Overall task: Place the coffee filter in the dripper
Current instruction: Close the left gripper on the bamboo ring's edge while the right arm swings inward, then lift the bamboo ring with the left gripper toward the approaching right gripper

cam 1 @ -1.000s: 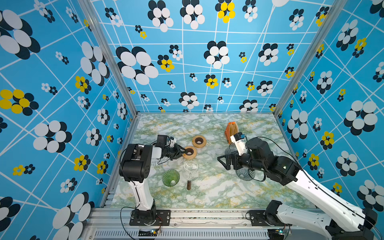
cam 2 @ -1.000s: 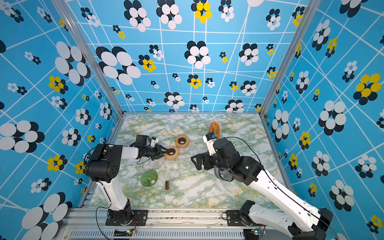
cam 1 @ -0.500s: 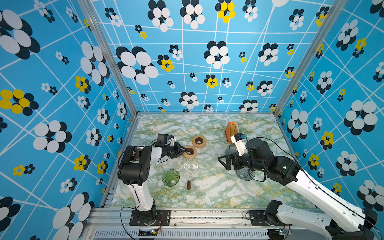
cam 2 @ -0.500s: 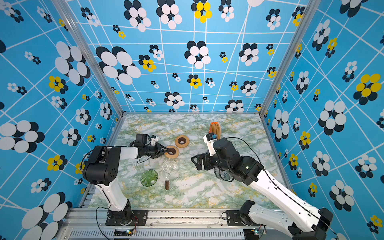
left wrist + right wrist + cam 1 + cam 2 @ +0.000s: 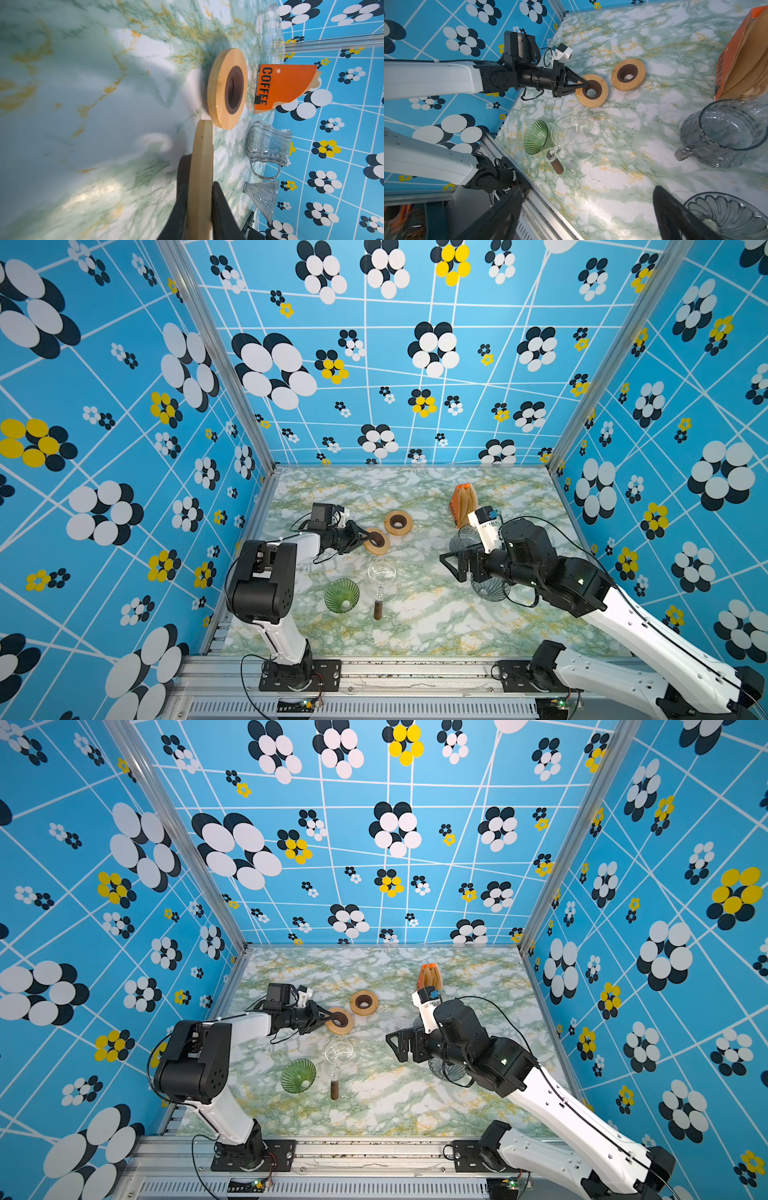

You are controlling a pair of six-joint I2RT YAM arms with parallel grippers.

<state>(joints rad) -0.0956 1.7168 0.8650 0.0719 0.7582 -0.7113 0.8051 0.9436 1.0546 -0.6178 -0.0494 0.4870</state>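
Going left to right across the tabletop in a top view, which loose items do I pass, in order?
green dripper → nearer wooden ring → farther wooden ring → orange coffee filter pack → grey dripper

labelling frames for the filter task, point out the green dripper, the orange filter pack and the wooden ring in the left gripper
green dripper (image 5: 338, 591), in a top view, ribbed inner wall
orange filter pack (image 5: 284, 85), left wrist view, orange front face
held wooden ring (image 5: 592, 103), right wrist view, bare wood rim
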